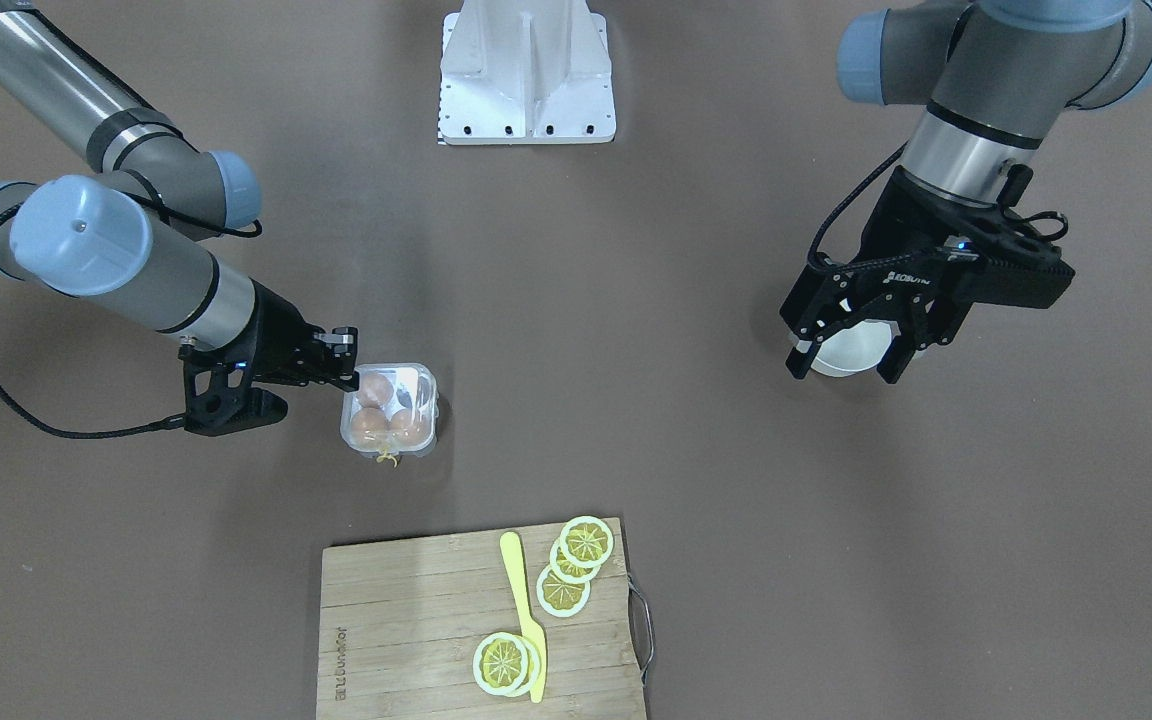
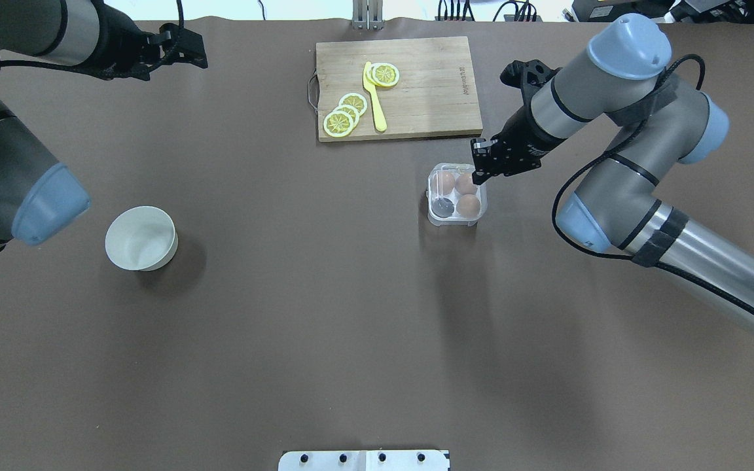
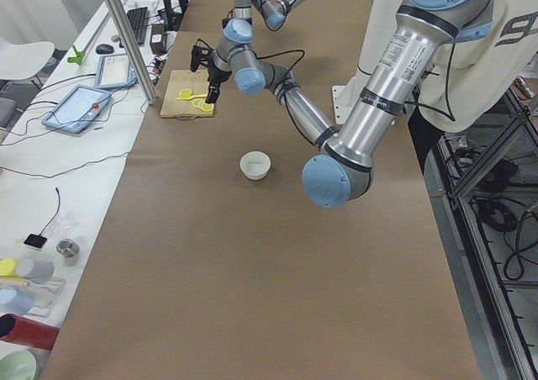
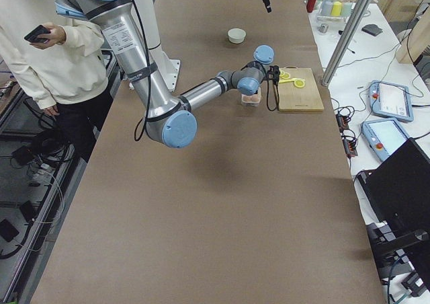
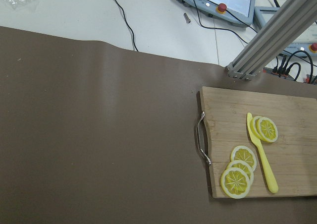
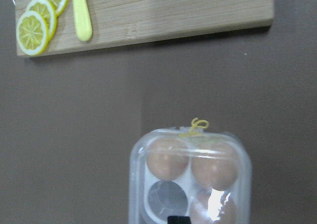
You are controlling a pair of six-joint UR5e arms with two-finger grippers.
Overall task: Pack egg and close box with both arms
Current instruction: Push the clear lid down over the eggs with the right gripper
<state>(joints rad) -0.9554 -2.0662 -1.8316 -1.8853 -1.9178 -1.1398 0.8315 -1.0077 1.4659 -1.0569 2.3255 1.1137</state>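
Observation:
The clear box [image 1: 426, 376] sits on the brown table with its lid down. It holds three orange-brown eggs [image 6: 167, 158] and one empty cell [image 6: 167, 200]. Its yellow string [image 6: 195, 126] is on the side towards the cutting board. My right gripper [image 1: 348, 362] looks shut, with its tip at the box's edge opposite the string. It also shows in the overhead view [image 2: 482, 167]. My left gripper [image 1: 844, 370] is open and empty. It hangs high, far from the box, and appears over a white bowl [image 2: 141, 239].
A wooden cutting board [image 2: 429, 85] with lemon slices [image 2: 344, 114] and a yellow knife [image 2: 374, 98] lies beyond the box. A white metal stand [image 1: 526, 75] stands at the robot's base. A person stands beside the table in the side views.

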